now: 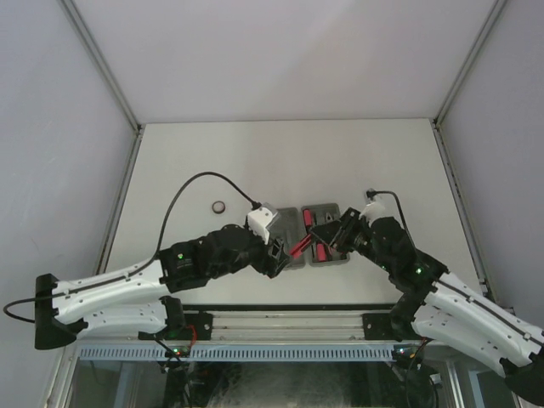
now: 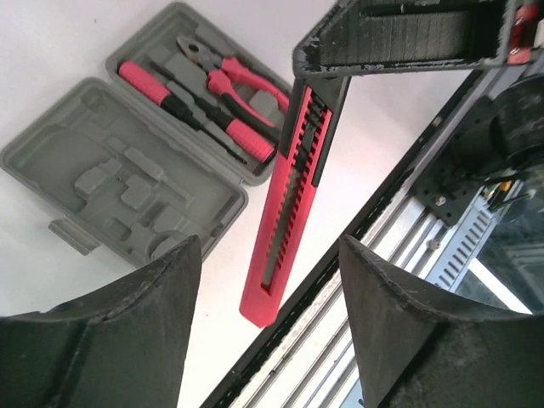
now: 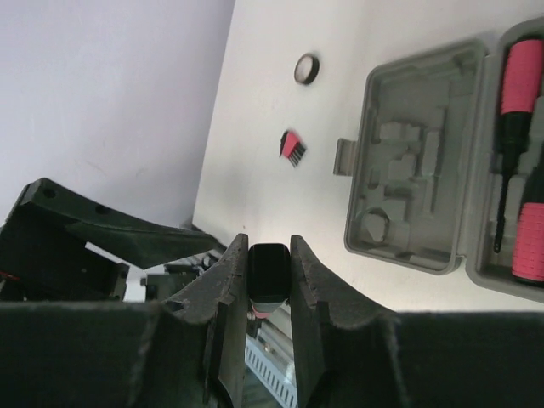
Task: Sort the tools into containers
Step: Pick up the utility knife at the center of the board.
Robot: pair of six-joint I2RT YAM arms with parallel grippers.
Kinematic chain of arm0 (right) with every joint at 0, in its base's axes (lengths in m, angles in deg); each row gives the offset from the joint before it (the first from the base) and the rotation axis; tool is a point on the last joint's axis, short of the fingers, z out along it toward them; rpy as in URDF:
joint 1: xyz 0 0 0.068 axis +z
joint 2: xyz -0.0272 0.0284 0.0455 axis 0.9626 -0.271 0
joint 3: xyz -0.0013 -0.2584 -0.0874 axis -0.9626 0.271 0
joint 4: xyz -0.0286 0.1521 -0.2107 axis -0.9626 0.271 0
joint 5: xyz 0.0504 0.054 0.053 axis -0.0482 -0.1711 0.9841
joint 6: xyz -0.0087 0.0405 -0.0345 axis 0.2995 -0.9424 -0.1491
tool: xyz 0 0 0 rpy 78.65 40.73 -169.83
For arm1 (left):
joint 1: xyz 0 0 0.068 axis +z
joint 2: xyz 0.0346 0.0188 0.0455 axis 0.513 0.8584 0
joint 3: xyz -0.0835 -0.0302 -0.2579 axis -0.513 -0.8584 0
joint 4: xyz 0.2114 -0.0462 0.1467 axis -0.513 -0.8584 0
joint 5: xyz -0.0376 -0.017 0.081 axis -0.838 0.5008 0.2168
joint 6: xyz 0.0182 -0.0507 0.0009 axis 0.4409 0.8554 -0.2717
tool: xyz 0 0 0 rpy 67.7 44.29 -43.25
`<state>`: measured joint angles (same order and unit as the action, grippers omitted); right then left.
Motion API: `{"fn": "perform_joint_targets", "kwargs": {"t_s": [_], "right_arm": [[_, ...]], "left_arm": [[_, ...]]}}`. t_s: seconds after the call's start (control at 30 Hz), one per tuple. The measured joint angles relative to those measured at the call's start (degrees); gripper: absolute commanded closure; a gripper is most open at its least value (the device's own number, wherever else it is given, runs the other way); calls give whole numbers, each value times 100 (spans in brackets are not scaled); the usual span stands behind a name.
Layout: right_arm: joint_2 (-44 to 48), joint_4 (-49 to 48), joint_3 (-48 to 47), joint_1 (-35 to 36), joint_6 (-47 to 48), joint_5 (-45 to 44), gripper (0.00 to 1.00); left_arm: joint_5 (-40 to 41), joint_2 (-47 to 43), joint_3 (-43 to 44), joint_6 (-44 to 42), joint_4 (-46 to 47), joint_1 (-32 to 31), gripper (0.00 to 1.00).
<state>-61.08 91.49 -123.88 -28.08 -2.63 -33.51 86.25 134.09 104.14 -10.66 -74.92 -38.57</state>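
A red utility knife [image 2: 287, 204] with a black end hangs over the table. My right gripper [image 3: 269, 242] is shut on its black end [image 3: 269, 270]. My left gripper [image 2: 270, 246] is open; the knife's red tip shows between its fingers and touches neither. From above, the knife [image 1: 299, 247] spans the gap between the left gripper [image 1: 279, 255] and the right gripper [image 1: 330, 233]. The two grey containers lie side by side. One tray [image 2: 51, 157] has bare recesses. The other tray [image 2: 144, 38] holds pliers [image 2: 229, 72] and two red-and-black screwdrivers [image 2: 170, 98].
A small dark ring [image 1: 219, 206] lies on the white table left of the trays. A small red-and-black piece [image 3: 292, 146] lies near the tray's latch [image 3: 342, 156]. The slotted metal rail [image 2: 442, 221] runs along the table's near edge.
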Motion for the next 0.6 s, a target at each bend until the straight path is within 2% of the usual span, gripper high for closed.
{"fn": "perform_joint_targets", "kwargs": {"t_s": [0.27,0.47,0.6], "right_arm": [[1580,-238,861,0,-511,-835,100],[2656,-1217,1572,0,-774,-1091,100],[3018,-1801,1858,0,-898,-1200,100]], "left_arm": [[264,-640,0,186,105,0,26],[699,-1134,0,555,105,2,20],[793,-1574,0,791,229,2,14]]}}
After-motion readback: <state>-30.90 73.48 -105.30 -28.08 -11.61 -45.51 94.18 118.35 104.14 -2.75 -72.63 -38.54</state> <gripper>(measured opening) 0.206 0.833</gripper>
